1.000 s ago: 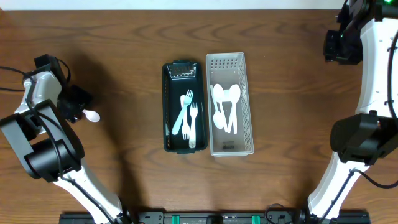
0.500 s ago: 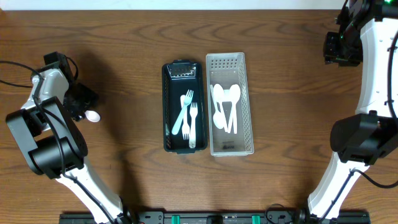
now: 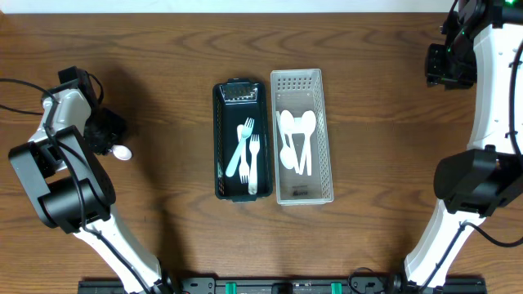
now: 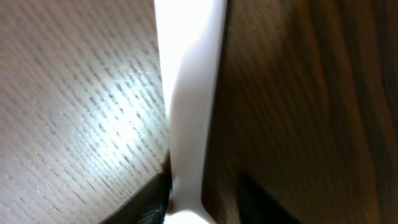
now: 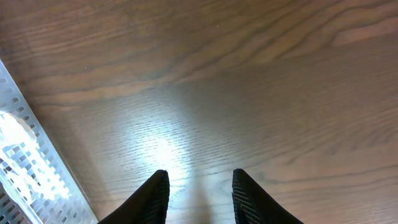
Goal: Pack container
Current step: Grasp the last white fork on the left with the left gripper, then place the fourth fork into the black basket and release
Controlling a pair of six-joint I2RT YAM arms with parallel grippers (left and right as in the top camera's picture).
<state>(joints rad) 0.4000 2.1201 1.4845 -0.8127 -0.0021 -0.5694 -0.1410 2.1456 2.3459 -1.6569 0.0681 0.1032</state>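
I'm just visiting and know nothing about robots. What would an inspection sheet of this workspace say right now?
Surface: brown wooden table.
Job's things: black tray holding white forks; perforated clear basket holding white spoons; loose white spoon far left.
Clutter: nothing seen.
Pincers: left pincer around the loose white spoon's handle, grip unclear; right pincer open, empty, over bare wood.
Cables: black cable beside the left arm.
Surroundings: black rail along the near edge.
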